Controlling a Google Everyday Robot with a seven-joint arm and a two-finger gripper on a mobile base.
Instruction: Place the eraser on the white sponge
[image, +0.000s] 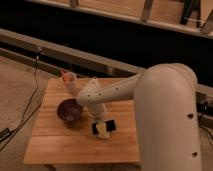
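One white arm (165, 120), bulky, fills the near right and reaches left over one wooden worktop (65, 145). Near front of worktop bare. Just short of the middle: one eraser (111, 125), a small black block, lying flat right of centre. One white sponge (102, 132), a small pale pad, touches the eraser at its near-left edge and overlaps it; cannot tell which lies on which. One hand (100, 121) points down right over the pair, at or just above them; apart, together or clamped, cannot tell. Left of the hand, near but apart: one dark bowl (70, 111), upright. Farther back, by the far-left edge: one pale cup (69, 80), upright. One black cable (31, 97) runs on the floor at left.
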